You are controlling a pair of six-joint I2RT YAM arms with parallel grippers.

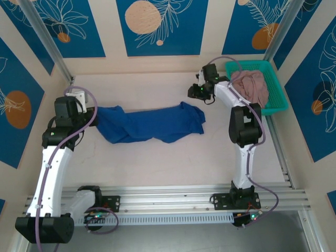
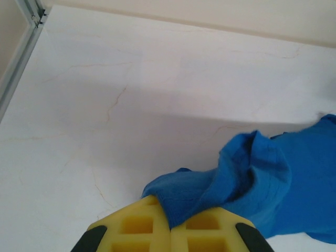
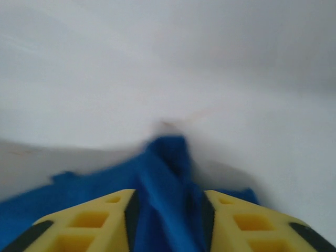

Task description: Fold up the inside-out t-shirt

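Observation:
The inside-out t-shirt [image 1: 152,125] is royal blue and lies bunched in a long strip across the middle of the table. At its left end my left gripper [image 1: 92,113] is shut on it. In the left wrist view the yellow pads [image 2: 142,226] pinch a fold of the t-shirt [image 2: 262,178] between them. My right gripper [image 1: 200,93] hovers just beyond the shirt's right end. In the blurred right wrist view its jaws [image 3: 167,199] stand apart, with the blue cloth [image 3: 163,168] lying loose in the gap below them.
A teal basket [image 1: 278,84] stands at the back right corner with a dusty-pink garment [image 1: 252,86] in it. Metal rails run along the left [image 1: 50,44] and right [image 1: 278,142] sides. Bare table [image 1: 168,163] lies in front of the shirt.

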